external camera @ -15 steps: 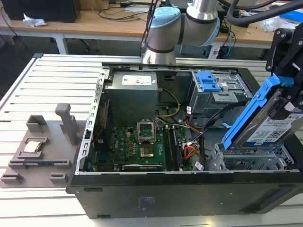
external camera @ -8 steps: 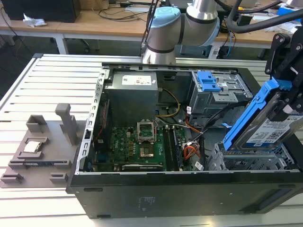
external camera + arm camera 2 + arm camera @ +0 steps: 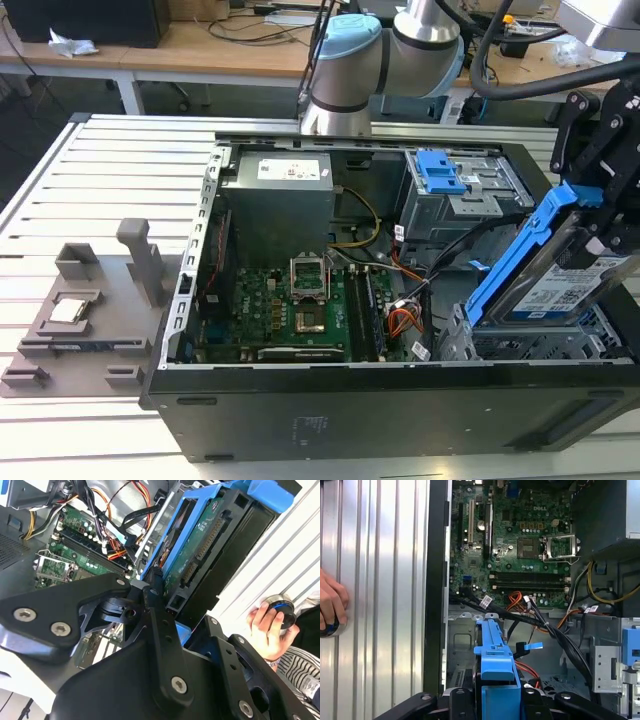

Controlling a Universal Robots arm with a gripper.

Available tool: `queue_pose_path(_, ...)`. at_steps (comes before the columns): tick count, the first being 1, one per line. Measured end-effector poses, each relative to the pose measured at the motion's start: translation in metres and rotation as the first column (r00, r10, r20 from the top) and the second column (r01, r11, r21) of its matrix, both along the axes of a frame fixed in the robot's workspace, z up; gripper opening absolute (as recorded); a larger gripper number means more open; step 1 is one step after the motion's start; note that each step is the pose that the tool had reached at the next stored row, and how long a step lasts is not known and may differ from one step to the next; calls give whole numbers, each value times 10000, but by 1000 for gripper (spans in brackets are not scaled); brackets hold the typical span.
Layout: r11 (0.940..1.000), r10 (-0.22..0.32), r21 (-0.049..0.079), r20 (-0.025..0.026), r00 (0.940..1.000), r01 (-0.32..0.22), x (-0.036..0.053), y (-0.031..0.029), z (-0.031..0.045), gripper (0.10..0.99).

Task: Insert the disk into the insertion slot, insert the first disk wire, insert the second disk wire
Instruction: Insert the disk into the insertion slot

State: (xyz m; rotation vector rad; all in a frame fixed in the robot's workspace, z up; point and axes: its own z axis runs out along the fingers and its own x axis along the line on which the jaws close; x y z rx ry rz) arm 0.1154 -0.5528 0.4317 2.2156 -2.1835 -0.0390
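Slatted table [image 3: 60, 170], pincer [image 3: 598, 225] gripping disk [image 3: 555, 285], seemingly above slot [image 3: 540, 345]

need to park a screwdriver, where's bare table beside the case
Bare table slats lie at the exterior view's left of the computer case, some behind the grey fixture and some nearer the camera than it. Crowded: the insertion slot corner, where the gripper holds the disk tilted above it, next to the wires.
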Motion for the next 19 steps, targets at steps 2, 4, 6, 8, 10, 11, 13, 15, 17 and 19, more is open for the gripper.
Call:
queue_pose_path(2,10000,1,1,1,10000,-1,1,1,-5,365)
queue_pose_path(4,10000,-5,2,0,10000,5,1,2,8,365)
queue_pose_path(6,10000,-46,-15,0,10000,46,1,12,37,365)
queue_pose_path(8,9997,-224,-20,-5,9997,224,3,19,36,365)
queue_pose_path(10,9994,-345,-20,-31,9994,345,12,21,25,365)
queue_pose_path(11,9994,-348,-16,-44,9994,348,16,21,19,365)
queue_pose_path(13,9994,-347,-11,-67,9994,347,30,25,9,365)
queue_pose_path(15,9994,-348,-6,-80,9994,348,39,37,-4,365)
queue_pose_path(17,9994,-349,3,-85,9994,349,39,47,-17,365)
queue_pose_path(19,9994,-347,16,-94,9994,347,40,56,-44,365)
